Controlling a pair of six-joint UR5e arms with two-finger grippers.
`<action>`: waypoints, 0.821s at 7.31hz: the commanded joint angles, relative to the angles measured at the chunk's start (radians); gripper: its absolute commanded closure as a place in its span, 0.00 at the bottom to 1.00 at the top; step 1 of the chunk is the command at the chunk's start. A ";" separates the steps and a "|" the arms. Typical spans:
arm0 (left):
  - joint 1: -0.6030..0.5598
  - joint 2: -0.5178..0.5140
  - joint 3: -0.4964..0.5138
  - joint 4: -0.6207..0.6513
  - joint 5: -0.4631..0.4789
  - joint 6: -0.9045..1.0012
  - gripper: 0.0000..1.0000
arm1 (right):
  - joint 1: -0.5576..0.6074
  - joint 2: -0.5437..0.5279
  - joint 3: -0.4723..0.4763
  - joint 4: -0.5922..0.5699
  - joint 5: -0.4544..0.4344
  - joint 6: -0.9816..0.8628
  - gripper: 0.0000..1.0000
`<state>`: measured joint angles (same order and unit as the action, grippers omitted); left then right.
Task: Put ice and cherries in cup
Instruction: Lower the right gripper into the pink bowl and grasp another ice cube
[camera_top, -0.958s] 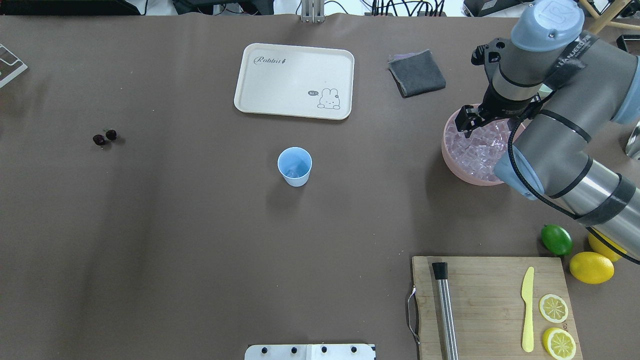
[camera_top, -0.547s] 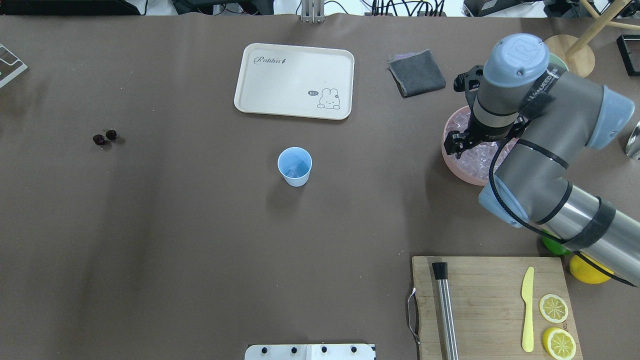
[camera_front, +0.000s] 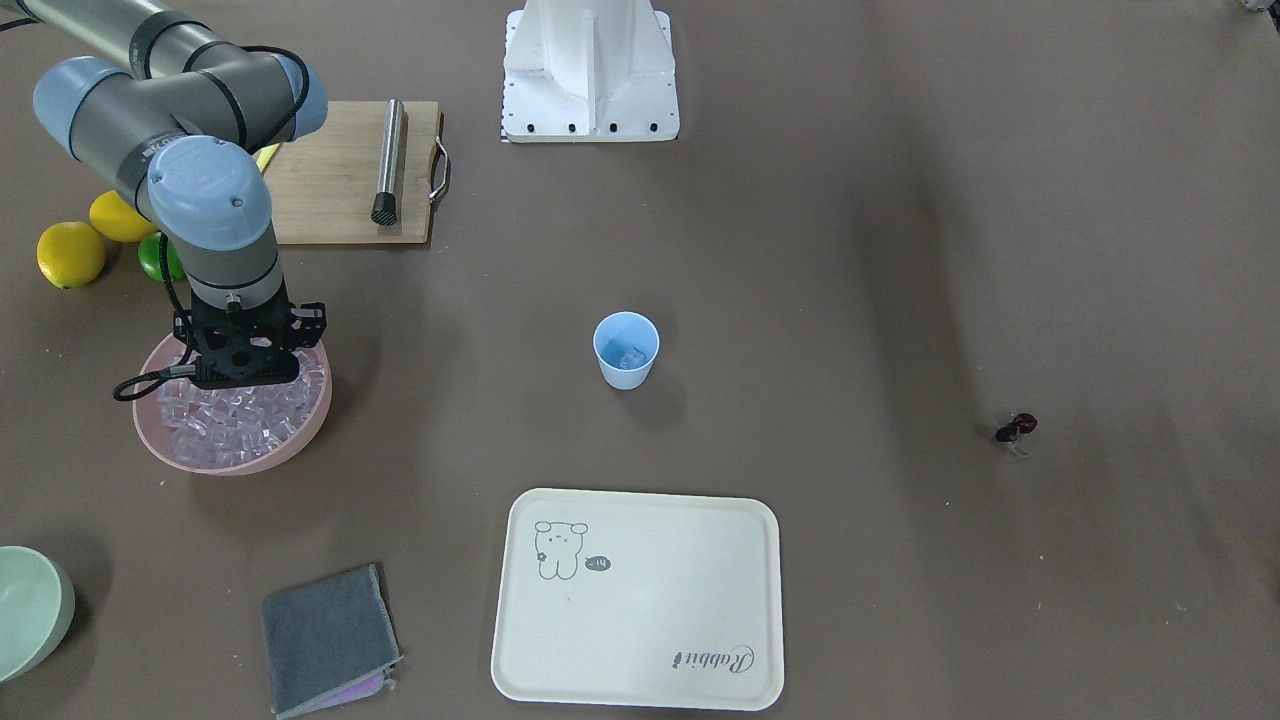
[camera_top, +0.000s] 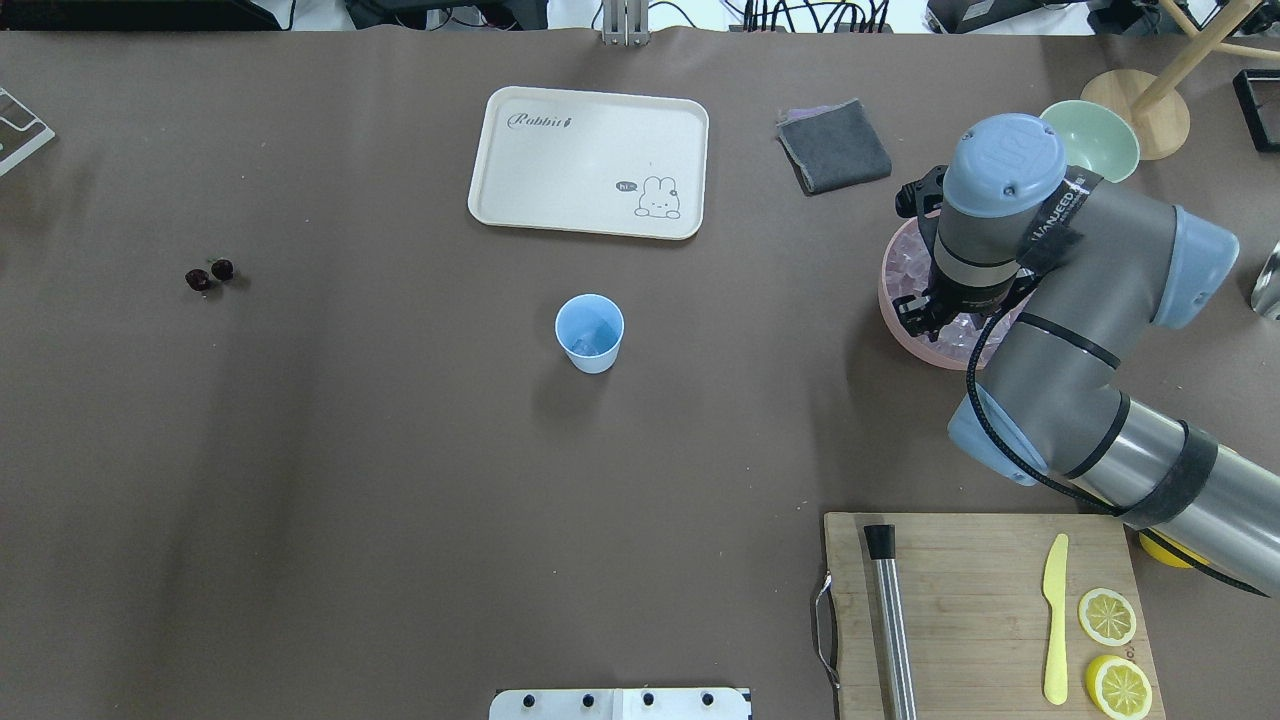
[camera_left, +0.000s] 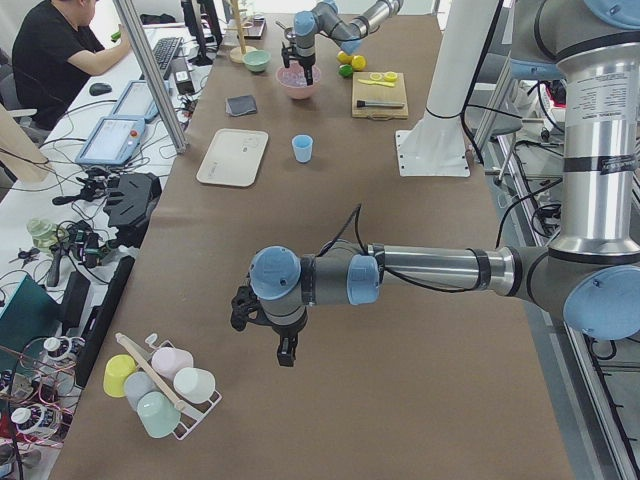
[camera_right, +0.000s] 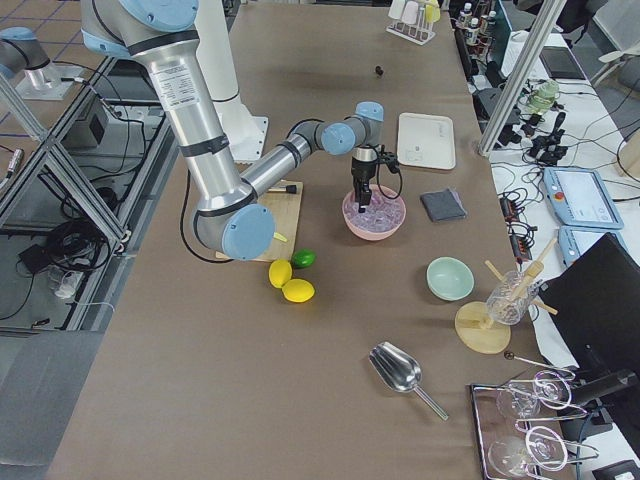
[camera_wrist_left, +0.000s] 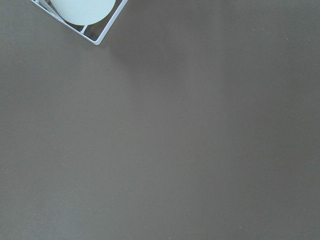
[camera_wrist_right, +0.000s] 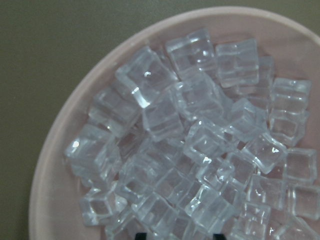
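Right wrist-mounted: ice (camera_wrist_right: 195, 145) heaped just under spread R fingers (camera_wrist_right: 141, 236); L fingers (camera_left: 285, 352) unclear.

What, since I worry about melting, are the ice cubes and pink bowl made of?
The ice: clear, glossy, sharp-edged cubes, no meltwater visible; likely acrylic or similar plastic, though real ice isn't excluded. The pink bowl: opaque, smooth, matte rim; probably plastic.
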<state>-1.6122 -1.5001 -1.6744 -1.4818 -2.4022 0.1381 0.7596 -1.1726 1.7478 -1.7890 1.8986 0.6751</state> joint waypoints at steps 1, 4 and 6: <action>0.000 0.000 -0.001 0.000 0.000 -0.002 0.02 | 0.000 -0.007 0.001 -0.004 0.000 -0.003 0.74; 0.000 0.000 0.001 0.000 0.000 0.000 0.02 | 0.029 0.086 -0.004 -0.141 0.011 -0.056 0.76; 0.000 -0.003 0.005 0.000 0.002 0.000 0.02 | 0.101 0.251 -0.049 -0.278 0.075 -0.147 0.76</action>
<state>-1.6122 -1.5015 -1.6716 -1.4818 -2.4013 0.1380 0.8191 -1.0199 1.7287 -1.9912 1.9320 0.5707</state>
